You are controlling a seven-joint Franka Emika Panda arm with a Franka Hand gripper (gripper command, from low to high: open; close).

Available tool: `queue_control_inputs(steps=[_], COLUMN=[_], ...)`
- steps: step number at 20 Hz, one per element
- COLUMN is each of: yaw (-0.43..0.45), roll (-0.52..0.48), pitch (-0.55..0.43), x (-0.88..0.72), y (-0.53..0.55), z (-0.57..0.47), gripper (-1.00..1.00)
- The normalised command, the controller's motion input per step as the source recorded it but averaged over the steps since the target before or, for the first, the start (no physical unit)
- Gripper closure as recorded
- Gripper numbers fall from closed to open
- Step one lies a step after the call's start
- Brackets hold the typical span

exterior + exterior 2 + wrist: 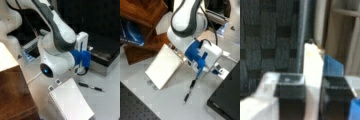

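A robotics lab is showing here: a white robot arm (pixel 58 35) is standing on a pale worktop (pixel 170 100), with a perforated black breadboard (pixel 132 107) lying alongside.

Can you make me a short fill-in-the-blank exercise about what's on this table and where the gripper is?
1. The white notebook lies beside a ____ wooden shelf.
2. On the table, the black ____ lies apart from the notebook.
3. In the wrist view, the gripper has a ____ slab between its black fingers.

Missing words: brown; pen; white
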Motion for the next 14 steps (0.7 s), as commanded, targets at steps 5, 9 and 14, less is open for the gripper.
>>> queue_control_inputs(steps=[5,9,14], yaw=[-0.116,-0.117,-0.140], roll=[0.229,0.151,0.082], pitch=[-0.066,-0.049,-0.026], x=[-0.05,-0.08,-0.09], y=[0.23,0.29,0.40], z=[0.25,0.25,0.26], gripper=[1.00,1.00,1.00])
